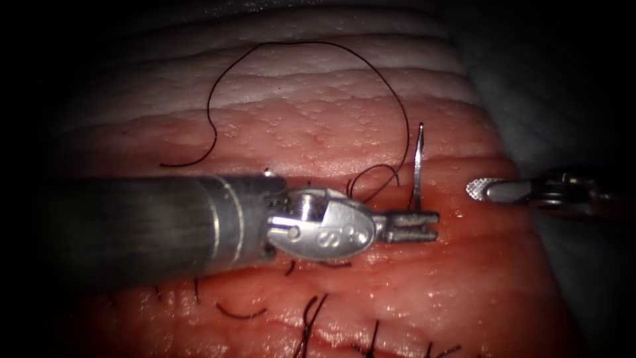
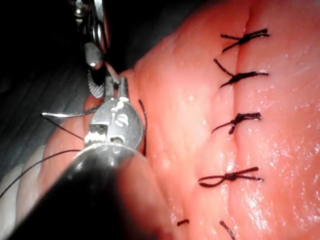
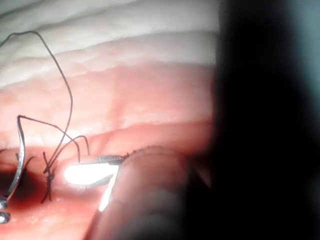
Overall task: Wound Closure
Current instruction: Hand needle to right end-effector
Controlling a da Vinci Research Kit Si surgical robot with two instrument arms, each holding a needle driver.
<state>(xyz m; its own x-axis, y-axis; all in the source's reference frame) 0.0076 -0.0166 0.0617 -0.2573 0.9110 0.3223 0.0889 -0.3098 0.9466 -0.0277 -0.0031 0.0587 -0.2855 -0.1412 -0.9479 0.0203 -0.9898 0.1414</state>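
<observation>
two end effectors — left (image 1: 412, 226) clamps needle (image 1: 417, 166) upright; right (image 1: 478, 189) seemingly closed, empty, beside it.

The right arm's tool (image 3: 92, 174) reaches out over the tissue (image 3: 140, 95), its bright metal tip lying flat, free of the needle and the thread; whether its jaws are parted cannot be told, since glare washes out the tip. Well apart from it stands the needle (image 3: 20, 150), a thin curved sliver rising nearly upright above the tissue. The jaw tips of the left arm's tool (image 3: 2, 210) grip the needle at its low end. The thread (image 3: 65, 90) leaves the needle's upper end, arcs high over the paler tissue bands, then drops to a loose end on the pink tissue, well away from the right tool's tip.
</observation>
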